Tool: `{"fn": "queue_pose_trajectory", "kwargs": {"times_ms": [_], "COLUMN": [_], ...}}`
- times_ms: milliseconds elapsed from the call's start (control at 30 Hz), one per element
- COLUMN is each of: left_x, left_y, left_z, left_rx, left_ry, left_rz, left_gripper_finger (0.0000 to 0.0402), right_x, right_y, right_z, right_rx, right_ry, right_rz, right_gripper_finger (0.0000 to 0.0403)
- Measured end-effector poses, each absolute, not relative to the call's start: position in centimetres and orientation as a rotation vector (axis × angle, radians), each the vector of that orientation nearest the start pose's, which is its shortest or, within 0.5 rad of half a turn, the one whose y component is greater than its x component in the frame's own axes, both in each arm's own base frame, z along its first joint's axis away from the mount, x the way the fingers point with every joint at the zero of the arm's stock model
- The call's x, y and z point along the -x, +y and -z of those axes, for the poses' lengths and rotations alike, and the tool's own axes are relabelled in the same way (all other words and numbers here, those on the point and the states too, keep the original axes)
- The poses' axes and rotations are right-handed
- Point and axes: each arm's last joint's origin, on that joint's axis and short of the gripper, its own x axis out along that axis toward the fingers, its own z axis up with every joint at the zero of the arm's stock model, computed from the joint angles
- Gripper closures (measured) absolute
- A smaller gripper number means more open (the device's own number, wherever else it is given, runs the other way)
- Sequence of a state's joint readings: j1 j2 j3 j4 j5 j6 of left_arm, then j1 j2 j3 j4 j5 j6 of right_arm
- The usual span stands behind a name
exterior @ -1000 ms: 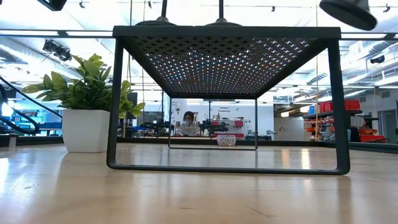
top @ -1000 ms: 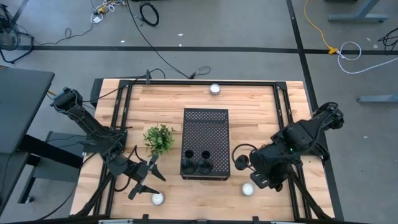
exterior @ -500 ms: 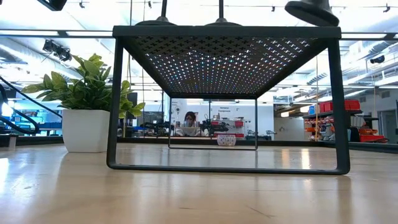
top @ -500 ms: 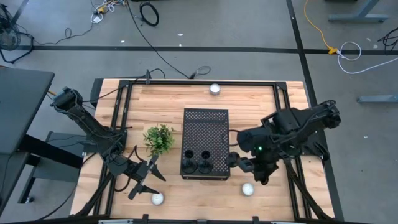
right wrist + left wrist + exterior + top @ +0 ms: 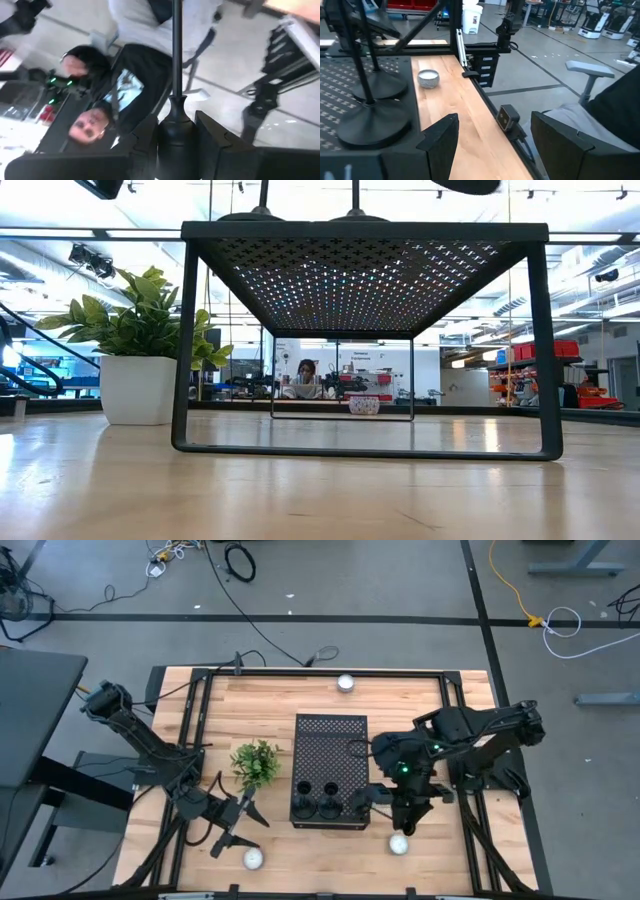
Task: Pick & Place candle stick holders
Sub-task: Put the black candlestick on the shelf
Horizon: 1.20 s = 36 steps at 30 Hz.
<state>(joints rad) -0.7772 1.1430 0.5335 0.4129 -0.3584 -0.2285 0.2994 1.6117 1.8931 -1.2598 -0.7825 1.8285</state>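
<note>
Judging from their build, we expect the candle stick holders to be stiff, fairly light metal with the weight low in the base, smooth and a little slippery on the stem, and apt to tip if nudged high up. We would take hold on the stem just above the base flare, or at the thicker collar, so the piece hangs plumb and does not swing.

Our right gripper (image 5: 392, 802) already has one holder (image 5: 175, 75): in the right wrist view its two dark fingers (image 5: 212, 135) are closed snugly about a thick black collar, with the thin stem running straight away from them. In the high view that gripper hangs at the near right corner of the black perforated box (image 5: 330, 740), and in the low view a dark disc (image 5: 466, 185), seemingly the held holder's base, shows above the box's right end.

Two more holders (image 5: 313, 806) stand upright side by side on the near end of the box top; the left wrist view shows their broad round bases (image 5: 367, 120) and slim stems.

Our left gripper (image 5: 237, 821) waits over the near left of the table, fingers spread wide and empty, beside the potted plant (image 5: 255, 762). White candles (image 5: 399, 844) lie on the wood, one just near of the right gripper.
</note>
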Motion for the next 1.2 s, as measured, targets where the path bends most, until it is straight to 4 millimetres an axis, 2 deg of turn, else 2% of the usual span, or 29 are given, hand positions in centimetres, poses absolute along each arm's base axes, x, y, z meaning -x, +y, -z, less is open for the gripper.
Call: {"fn": "queue_pose_trajectory", "kwargs": {"times_ms": [100,233,467,633,1200], "left_x": [-17.9,-18.0,-18.4,-18.6,-18.6], "left_y": [-15.6,-15.4,-14.9,-14.6,-14.6], "left_z": [-23.6,-23.6,-23.6,-23.5,-23.4], "left_rx": [0.099,0.094,0.093,0.087,0.085], "left_ry": [0.2,0.201,0.2,0.213,0.217], "left_rz": [0.383,0.375,0.347,0.333,0.332], "left_gripper_finger": [0.0154,0.0154,0.0154,0.0154,0.0154], "right_x": [-28.7,-29.8,-31.0,-31.2,-31.0], "right_y": [10.4,10.3,8.7,7.3,6.8], "right_z": [-41.3,-40.5,-39.9,-39.6,-38.8], "right_rx": [-1.744,-1.779,-1.812,-1.775,-1.793], "right_ry": [1.674,1.787,1.77,1.723,1.807], "right_rz": [0.256,0.218,0.2,0.178,0.266], "right_gripper_finger": [0.0315,0.0315,0.0315,0.0315,0.0315]}}
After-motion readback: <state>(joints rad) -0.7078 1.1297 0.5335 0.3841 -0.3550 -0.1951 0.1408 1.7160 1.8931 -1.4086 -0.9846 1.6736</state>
